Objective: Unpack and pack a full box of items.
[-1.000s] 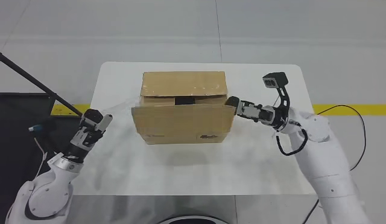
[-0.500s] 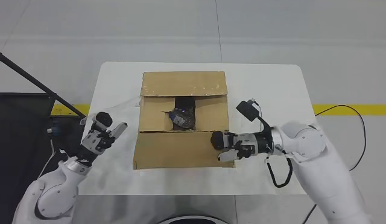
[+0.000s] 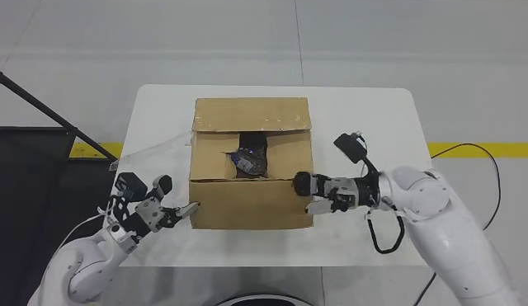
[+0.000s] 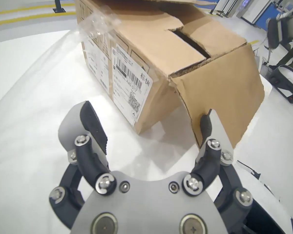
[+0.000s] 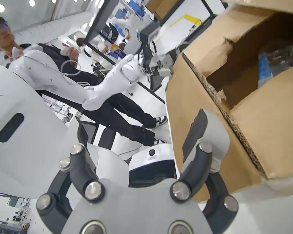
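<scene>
Touching left end effector (image 4: 147,113): box flap (image 4: 222,86)

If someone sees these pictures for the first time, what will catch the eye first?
The brown cardboard box in the middle of the white table, its near flap folded out toward the robot. At each end of that flap is an open gripper, the left gripper and the right gripper. Through the gap in the top, a clear bottle shows inside.
</scene>
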